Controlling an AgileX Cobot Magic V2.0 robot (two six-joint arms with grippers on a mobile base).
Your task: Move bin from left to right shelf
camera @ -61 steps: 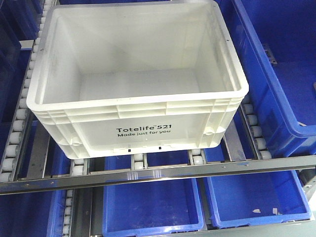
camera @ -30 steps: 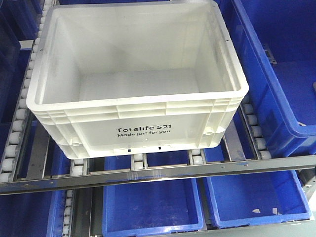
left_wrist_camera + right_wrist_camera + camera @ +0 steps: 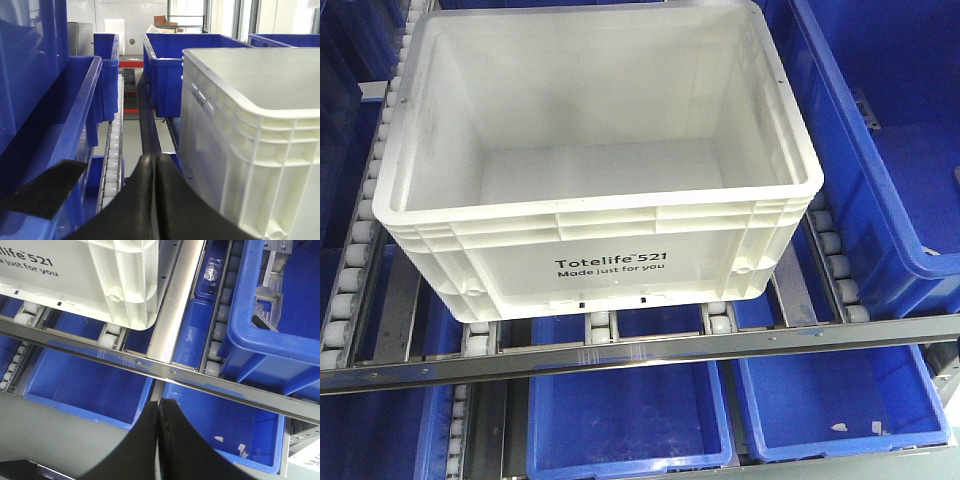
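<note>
The white bin (image 3: 600,180), printed "Totelife 521 Made just for you", sits empty on the roller lanes of the grey flow rack (image 3: 620,345), just behind its shiny front rail. In the left wrist view the bin (image 3: 250,130) stands to the right of my left gripper (image 3: 154,162), which is shut and empty beside the bin's left wall. In the right wrist view my right gripper (image 3: 159,407) is shut and empty, below and in front of the rail (image 3: 150,365); the bin's front right corner (image 3: 120,285) shows at upper left. Neither gripper shows in the front view.
Blue bins surround the white bin: a large one (image 3: 890,140) to its right, smaller ones (image 3: 630,400) on the level below, more (image 3: 50,110) to the left. A white roller lane (image 3: 114,150) runs ahead of the left gripper.
</note>
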